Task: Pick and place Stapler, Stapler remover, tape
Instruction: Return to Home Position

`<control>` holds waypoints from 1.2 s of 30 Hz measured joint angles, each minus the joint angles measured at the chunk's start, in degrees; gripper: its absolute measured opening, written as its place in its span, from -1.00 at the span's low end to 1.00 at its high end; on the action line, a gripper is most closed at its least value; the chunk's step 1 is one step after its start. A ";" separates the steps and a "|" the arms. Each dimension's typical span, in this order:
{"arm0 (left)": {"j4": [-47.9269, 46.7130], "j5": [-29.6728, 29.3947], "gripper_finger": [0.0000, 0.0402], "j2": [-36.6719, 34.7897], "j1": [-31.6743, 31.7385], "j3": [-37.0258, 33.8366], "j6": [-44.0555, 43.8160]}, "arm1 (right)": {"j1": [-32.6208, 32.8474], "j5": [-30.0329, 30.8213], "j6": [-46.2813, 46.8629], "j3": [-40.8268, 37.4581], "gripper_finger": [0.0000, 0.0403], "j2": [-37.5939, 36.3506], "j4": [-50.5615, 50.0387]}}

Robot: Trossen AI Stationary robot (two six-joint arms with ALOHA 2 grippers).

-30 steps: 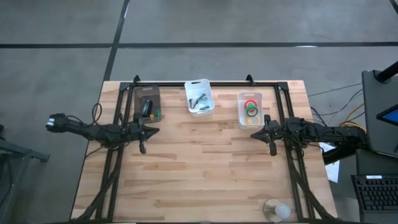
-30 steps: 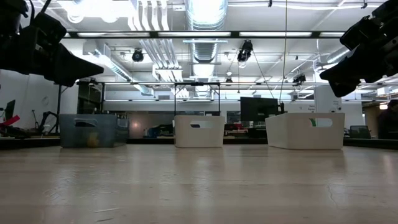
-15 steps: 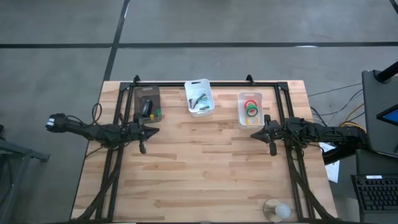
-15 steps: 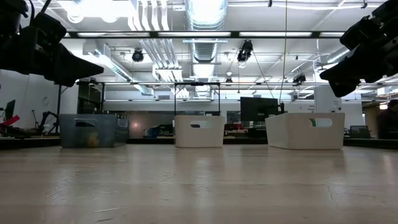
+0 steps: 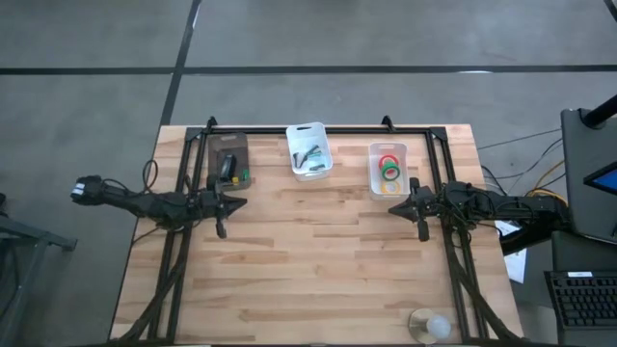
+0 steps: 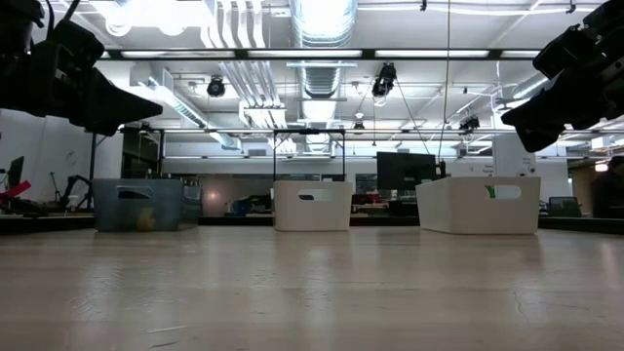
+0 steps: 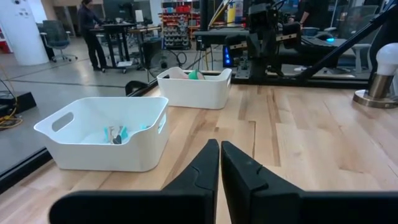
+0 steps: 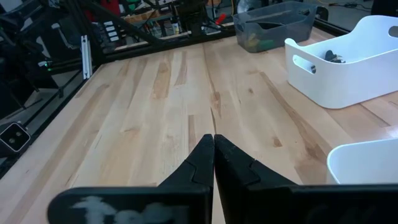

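Nothing has shifted — both jaws stay closed, tape unmoved.

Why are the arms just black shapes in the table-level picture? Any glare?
Low view: the bright ceiling lights sit behind the left arm and right arm, so both show as silhouettes, and the table carries a pale sheen. High view: even light, no glare. Left wrist view: a white globe stands out brightly.

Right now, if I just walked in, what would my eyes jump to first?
Three bins line the table's far edge: a black bin at the left, a middle white bin, and a right white bin with bright tape rolls inside. The left gripper and right gripper hang above the wood, fingers shut.
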 joint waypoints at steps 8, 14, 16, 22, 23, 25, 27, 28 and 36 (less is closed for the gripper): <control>0.48 0.01 -0.89 0.00 0.00 -0.01 0.00 | -0.01 0.00 0.00 0.00 -0.96 -0.01 0.00; 0.52 0.01 -0.90 0.00 0.00 0.00 0.00 | 0.01 0.00 0.00 0.00 -0.96 -0.01 0.00; 0.54 0.01 -0.90 0.00 0.00 0.00 0.00 | 0.01 0.00 0.00 0.00 -0.96 0.00 0.01; 0.63 0.01 -0.90 0.00 0.00 0.00 0.00 | -0.01 0.00 0.00 0.00 -0.96 -0.02 0.00; 0.63 0.01 -0.90 0.00 0.00 0.00 0.00 | 0.00 0.00 0.00 0.00 -0.96 0.00 0.00; 0.68 0.01 -0.90 0.00 0.00 0.00 0.00 | -0.01 0.00 0.00 0.00 -0.96 0.00 -0.01; 0.70 -0.01 -0.90 0.00 0.00 0.00 0.00 | 0.00 0.00 0.01 0.00 -0.96 -0.01 -0.01; 0.72 0.00 -0.90 0.00 0.00 0.00 0.00 | -0.01 0.00 0.00 0.00 -0.96 0.00 -0.01; 0.76 -0.01 -0.90 0.02 0.02 0.00 0.00 | 0.01 0.00 0.00 0.00 -0.96 -0.02 -0.01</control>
